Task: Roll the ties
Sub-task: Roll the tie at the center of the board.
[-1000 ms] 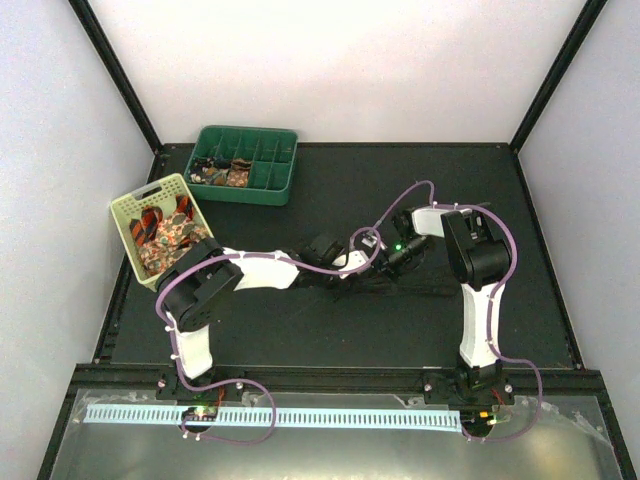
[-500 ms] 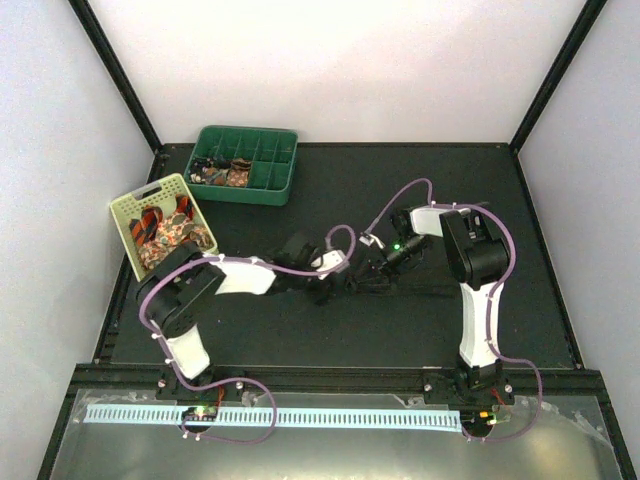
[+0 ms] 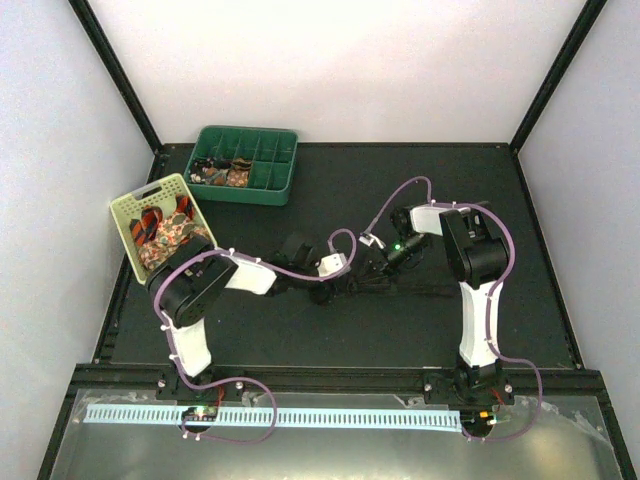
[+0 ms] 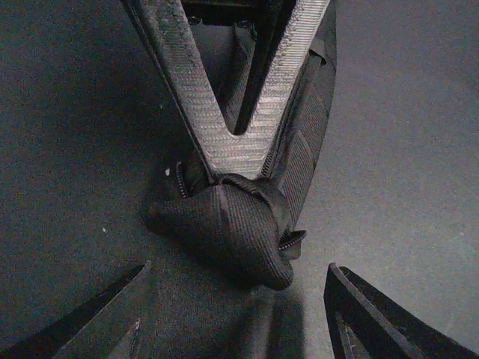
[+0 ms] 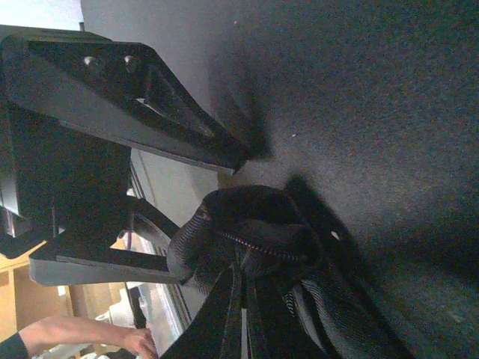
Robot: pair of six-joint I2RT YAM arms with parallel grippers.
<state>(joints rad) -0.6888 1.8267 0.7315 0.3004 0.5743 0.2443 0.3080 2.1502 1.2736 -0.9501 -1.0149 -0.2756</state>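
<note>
Pinching the half-rolled end of the very dark tie [image 4: 239, 232] with the right hand [image 4: 224, 167] pressed together, mid-worktop [image 3: 300, 340], and hovering the left hand [image 4: 236, 314] spread just beside the roll, apart from it. Judging this roll barely begun, most of the strip lying flat. Seeing a few rolled ties [image 3: 225, 172] sitting in the green tray [image 3: 250, 130] and loose ties [image 3: 165, 232] waiting in the pale basket [image 3: 125, 210], leaving much undone.

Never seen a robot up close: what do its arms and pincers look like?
Left arm and right arm: white and black sections, thin purple cables looping along them, a green light on the right. Fingers are dark ridged wedges.
</note>
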